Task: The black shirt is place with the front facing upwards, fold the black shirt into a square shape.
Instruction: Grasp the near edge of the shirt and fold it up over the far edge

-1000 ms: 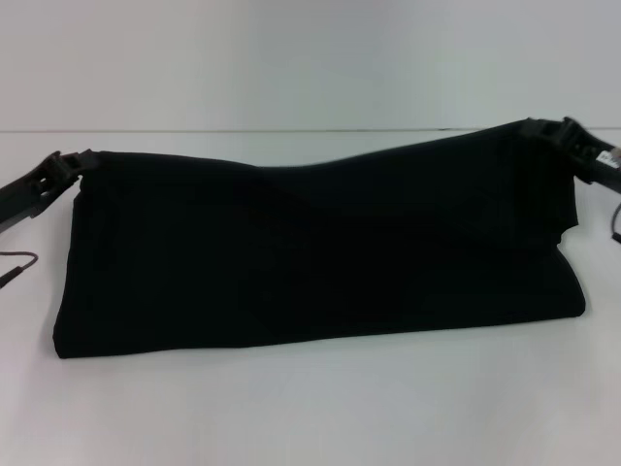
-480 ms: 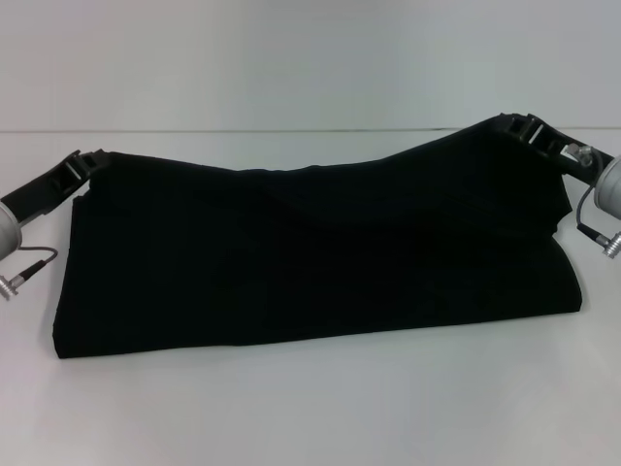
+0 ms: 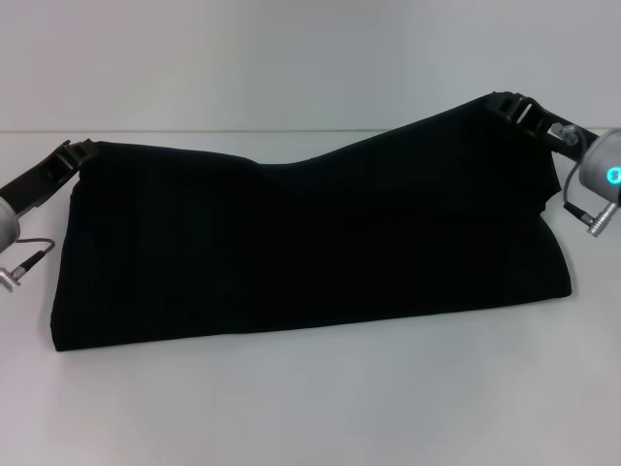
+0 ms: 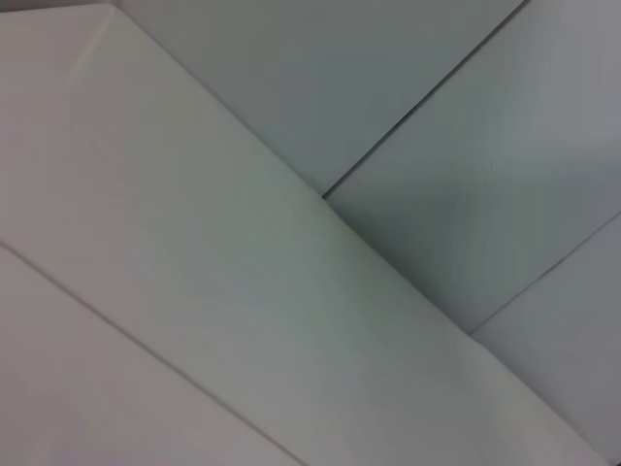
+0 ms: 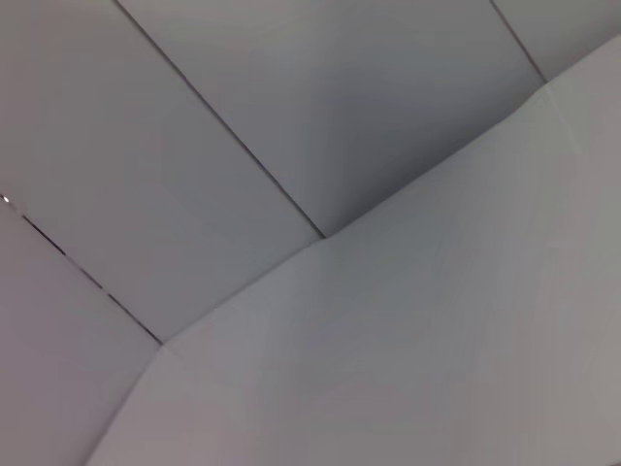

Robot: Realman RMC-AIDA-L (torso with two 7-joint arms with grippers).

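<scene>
The black shirt (image 3: 310, 243) hangs as a wide folded band over the white table, its lower fold resting on the table. No print or label shows. My left gripper (image 3: 80, 150) is shut on the shirt's upper left corner. My right gripper (image 3: 505, 102) is shut on the upper right corner and holds it higher than the left one. The top edge sags between them. Both wrist views show only pale wall and ceiling panels.
The white table (image 3: 310, 408) runs across the front and to both sides of the shirt. A pale wall (image 3: 291, 58) stands behind the table's far edge. Cables hang from both wrists near the shirt's ends.
Both grippers have moved the shirt's top corners back, the right one farther and inward. The shirt's lower edge has drawn slightly back from the front.
</scene>
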